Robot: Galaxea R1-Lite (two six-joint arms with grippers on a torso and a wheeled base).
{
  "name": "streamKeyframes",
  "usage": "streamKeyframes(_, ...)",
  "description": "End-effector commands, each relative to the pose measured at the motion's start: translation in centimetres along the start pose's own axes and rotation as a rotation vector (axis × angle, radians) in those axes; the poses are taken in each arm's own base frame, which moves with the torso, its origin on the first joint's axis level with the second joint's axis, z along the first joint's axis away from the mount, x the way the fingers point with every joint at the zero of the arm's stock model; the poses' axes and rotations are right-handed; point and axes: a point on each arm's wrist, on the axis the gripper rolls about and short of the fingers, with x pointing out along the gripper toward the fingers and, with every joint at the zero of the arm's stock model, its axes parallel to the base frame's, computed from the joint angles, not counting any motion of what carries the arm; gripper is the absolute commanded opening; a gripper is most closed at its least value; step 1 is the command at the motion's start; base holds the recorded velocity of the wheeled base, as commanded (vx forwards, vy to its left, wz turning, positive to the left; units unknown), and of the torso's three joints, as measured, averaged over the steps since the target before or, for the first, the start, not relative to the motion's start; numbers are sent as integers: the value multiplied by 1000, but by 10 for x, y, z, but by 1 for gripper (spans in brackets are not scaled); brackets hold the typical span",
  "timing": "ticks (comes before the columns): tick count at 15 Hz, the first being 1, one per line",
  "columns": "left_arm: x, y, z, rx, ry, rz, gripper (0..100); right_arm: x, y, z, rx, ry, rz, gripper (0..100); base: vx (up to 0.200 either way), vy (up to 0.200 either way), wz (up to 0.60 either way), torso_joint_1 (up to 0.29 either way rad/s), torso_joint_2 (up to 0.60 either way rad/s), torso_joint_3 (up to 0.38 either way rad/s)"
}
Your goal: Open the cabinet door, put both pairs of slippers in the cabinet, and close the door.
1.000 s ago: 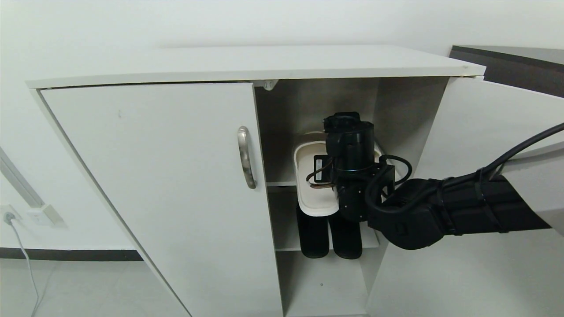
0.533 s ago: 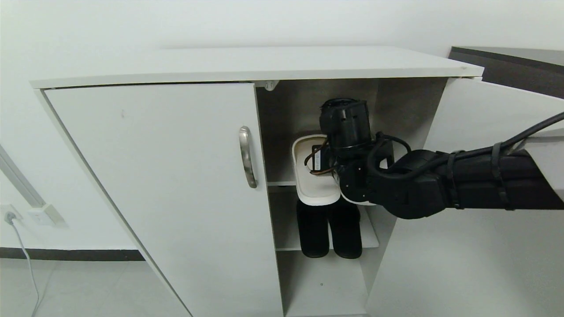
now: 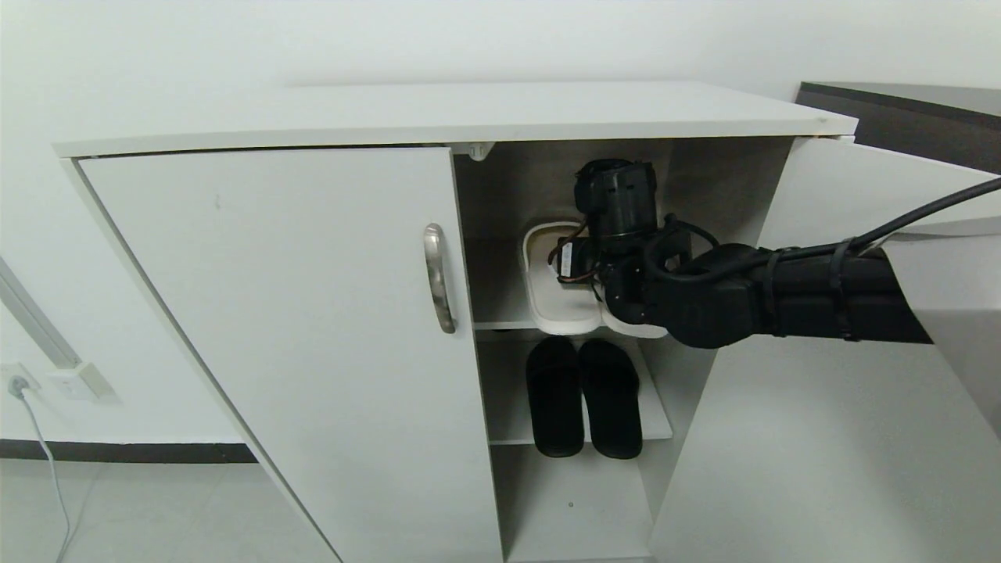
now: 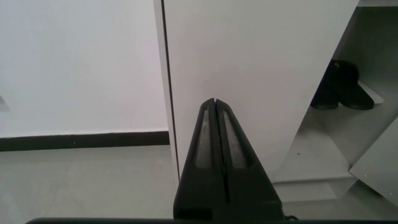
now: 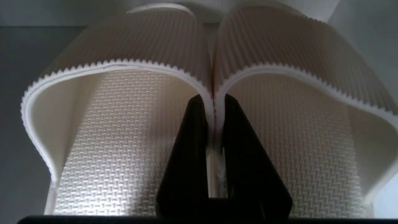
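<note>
While cabinet door (image 3: pixel 821 195) is hanging open, white slippers (image 3: pixel 559 309) are being pinched at upper shelf (image 3: pixel 496 309) by right gripper (image 5: pixel 213 106) fingers (image 5: pixel 193 146); black slippers (image 3: pixel 583 395) are being carried by lower shelf (image 3: pixel 508 422); left gripper (image 4: pixel 214 106) fingers (image 4: pixel 204 143) are being held closed.

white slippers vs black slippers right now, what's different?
The white slippers sit at the upper shelf; the black slippers lie on the lower shelf. The right gripper is shut on the white slippers; the black slippers lie free. Both pairs are side by side inside the cabinet.
</note>
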Motion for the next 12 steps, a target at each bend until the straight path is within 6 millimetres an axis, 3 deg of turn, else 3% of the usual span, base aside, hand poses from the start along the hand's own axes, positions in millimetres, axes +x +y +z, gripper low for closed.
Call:
streamKeyframes(1,0,0,0,0,1,0,0,11,0,-3,-1,1,-13,0,0,0,0,0,0,0)
streamKeyframes(12,0,0,0,-2,1,0,0,23,-1,-13,-20,35,-28,0,0,0,0,0,0,0)
